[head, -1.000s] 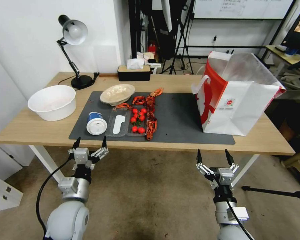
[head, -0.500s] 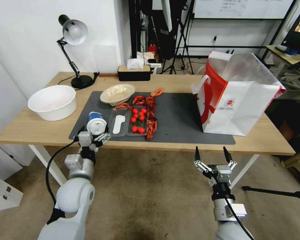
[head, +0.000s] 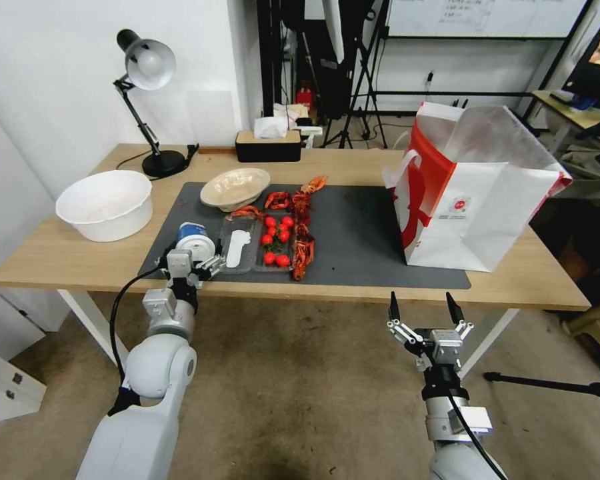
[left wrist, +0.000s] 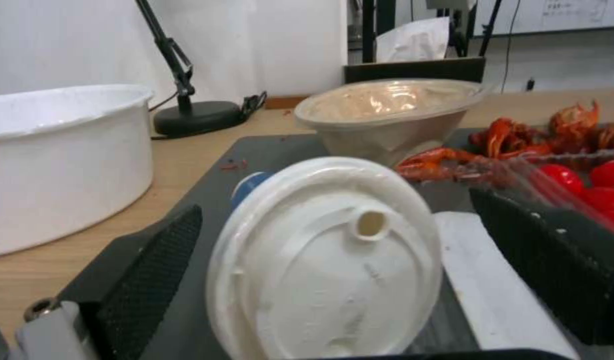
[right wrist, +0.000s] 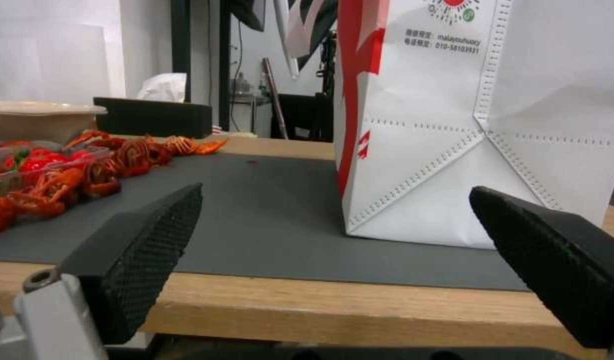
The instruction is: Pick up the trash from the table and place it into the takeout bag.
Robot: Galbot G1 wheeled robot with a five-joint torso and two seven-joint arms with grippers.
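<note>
Now my left gripper (head: 191, 261) stands spread around the blue-and-white round tub (head: 195, 244) lying lid-toward-me between my pads, so I'd centre and clamp gently on its sides, while my right gripper (head: 421, 308) waits released, facing the takeout bag (head: 473, 200).
</note>
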